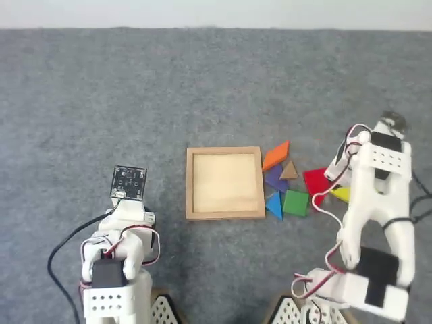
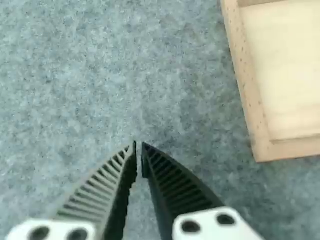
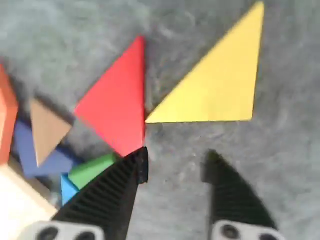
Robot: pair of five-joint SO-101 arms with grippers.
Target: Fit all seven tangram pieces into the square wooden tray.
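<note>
Though pinched together, the left gripper point(image 2: 138, 150) hangs over roomy grey carpet point(image 2: 75, 75), w/ the square light-wood tray point(image 2: 240, 75) rim just beside. The right gripper point(image 3: 176, 162) gapes wide, near the flat red triangle point(image 3: 120, 110). The flat yellow triangle point(image 3: 220, 90) lies beyond, tip meeting red's edge, long side slanting away. Betw. red & tray bunch the other coloured pieces point(image 1: 295, 202).

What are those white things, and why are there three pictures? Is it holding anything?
They are two robot arms, a left arm and a right arm, each ending in a claw. One picture looks down over the grey table. The other two come from cameras on the arms' wrists, so each claw looks big. On the table lies a square wooden tray, with no piece in it yet, and beside it seven coloured pieces. The left claw is shut, near the tray. The right claw is open, close to the red triangle and yellow triangle. Neither holds anything.
</note>
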